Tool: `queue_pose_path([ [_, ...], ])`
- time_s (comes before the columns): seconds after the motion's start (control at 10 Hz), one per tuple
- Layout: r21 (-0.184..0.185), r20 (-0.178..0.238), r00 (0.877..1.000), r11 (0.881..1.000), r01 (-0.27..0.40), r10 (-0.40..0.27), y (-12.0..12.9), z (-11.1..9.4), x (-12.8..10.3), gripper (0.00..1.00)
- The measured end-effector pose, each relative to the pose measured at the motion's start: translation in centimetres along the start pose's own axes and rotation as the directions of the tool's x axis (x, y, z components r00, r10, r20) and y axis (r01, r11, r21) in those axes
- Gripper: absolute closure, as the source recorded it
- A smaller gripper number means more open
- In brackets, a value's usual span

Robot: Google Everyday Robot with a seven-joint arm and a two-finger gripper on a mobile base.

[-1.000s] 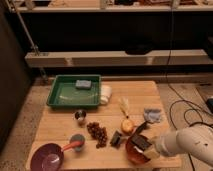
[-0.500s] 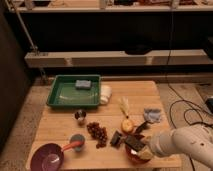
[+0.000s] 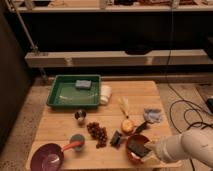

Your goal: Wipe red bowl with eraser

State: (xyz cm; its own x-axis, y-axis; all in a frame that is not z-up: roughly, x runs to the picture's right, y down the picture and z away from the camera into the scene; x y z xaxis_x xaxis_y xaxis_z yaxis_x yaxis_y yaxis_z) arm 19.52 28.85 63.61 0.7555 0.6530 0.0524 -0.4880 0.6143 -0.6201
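End effector (image 3: pixel 148 152) holds eraser (image 3: pixel 137 147) inside red bowl (image 3: pixel 128 150) on table (image 3: pixel 150 95)

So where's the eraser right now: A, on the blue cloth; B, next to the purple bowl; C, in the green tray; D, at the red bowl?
D: the eraser shows inside the outline of the red bowl, with the gripper at the bowl's right side.

eraser (image 3: pixel 137 148) in bowl (image 3: pixel 128 150); gripper (image 3: pixel 150 153) just right.
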Motion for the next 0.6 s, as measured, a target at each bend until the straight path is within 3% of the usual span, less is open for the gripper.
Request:
queue_pose_path([
  [0.3,-0.002,-0.033,0.999,1.000,-0.009,0.009,-0.2,0.1,2.0,1.00],
  [0.6,0.044,-0.068,0.996,0.998,-0.053,0.056,-2.9,0.2,3.6,1.00],
])
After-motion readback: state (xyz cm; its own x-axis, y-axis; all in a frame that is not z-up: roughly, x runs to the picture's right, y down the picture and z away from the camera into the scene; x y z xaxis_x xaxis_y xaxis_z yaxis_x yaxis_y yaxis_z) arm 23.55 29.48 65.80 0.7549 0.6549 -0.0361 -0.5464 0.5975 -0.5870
